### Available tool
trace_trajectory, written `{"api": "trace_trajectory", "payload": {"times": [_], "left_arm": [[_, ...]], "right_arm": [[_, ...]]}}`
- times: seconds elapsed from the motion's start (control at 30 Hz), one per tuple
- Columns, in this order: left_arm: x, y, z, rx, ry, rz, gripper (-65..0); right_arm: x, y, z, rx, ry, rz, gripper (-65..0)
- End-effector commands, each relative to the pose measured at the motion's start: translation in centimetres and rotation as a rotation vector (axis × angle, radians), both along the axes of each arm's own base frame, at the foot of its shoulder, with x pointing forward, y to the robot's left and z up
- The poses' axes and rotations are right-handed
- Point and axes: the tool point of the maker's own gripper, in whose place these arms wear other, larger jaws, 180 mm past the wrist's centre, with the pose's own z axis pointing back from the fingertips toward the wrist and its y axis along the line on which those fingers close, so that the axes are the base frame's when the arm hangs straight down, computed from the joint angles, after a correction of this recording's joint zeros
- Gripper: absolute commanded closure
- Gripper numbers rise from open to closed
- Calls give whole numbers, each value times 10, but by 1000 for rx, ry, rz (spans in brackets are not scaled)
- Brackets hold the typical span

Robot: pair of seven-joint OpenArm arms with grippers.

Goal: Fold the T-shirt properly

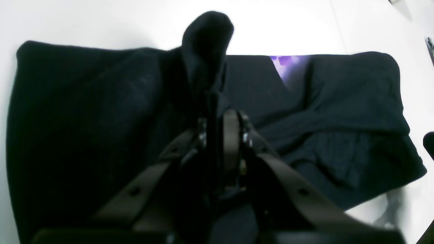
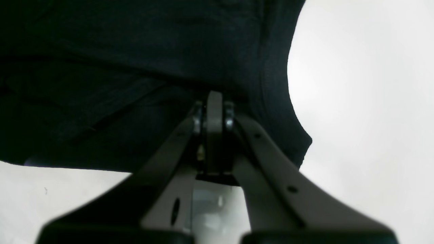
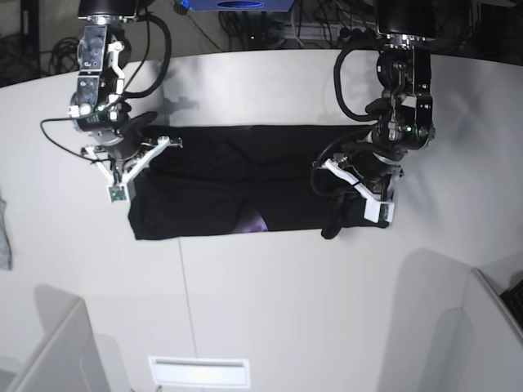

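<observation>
The black T-shirt (image 3: 245,180) lies as a long folded band across the white table (image 3: 270,310), with a bit of purple print (image 3: 253,224) showing at its near edge. My left gripper (image 3: 341,208) is shut on a fold at the band's right end. In the left wrist view its tips (image 1: 220,118) pinch the shirt (image 1: 84,118) and a peak of cloth (image 1: 206,44) stands up past them, beside the purple print (image 1: 288,66). My right gripper (image 3: 131,173) is at the left end. In the right wrist view it (image 2: 214,100) is shut on the shirt's edge (image 2: 135,67).
A small grey cloth scrap (image 3: 4,238) lies at the table's far left edge. Cables and equipment (image 3: 237,20) sit behind the table's curved back edge. Grey panels stand at the bottom left (image 3: 49,351) and bottom right (image 3: 482,335) corners.
</observation>
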Motion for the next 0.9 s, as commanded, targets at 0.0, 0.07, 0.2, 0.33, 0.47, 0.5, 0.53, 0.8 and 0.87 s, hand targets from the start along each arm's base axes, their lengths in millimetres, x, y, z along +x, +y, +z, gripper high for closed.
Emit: {"api": "trace_trajectory", "payload": {"times": [0.0, 0.07, 0.2, 0.33, 0.47, 0.5, 0.53, 0.8, 0.87], "left_arm": [[8, -5, 13, -24, -47, -1, 0], [8, -8, 14, -26, -49, -8, 0], [9, -27, 12, -29, -43, -63, 0], [10, -35, 5, -35, -25, -80, 0], [11, -41, 2, -53, -17, -78, 0], [11, -42, 2, -54, -17, -80, 0], [11, -42, 2, -56, -17, -80, 0], [18, -55, 11, -90, -35, -81, 0], [18, -56, 11, -92, -33, -80, 0]], "right_arm": [[7, -3, 10, -7, -41, -7, 0], [7, -3, 10, -7, -41, -7, 0], [7, -3, 10, -7, -41, -7, 0], [7, -3, 10, -7, -41, -7, 0], [7, -3, 10, -7, -41, -7, 0], [7, -3, 10, -7, -41, -7, 0], [7, -3, 10, -7, -41, -7, 0], [7, 2, 9, 10, -40, -10, 0], [7, 3, 9, 13, -40, -11, 0]]}}
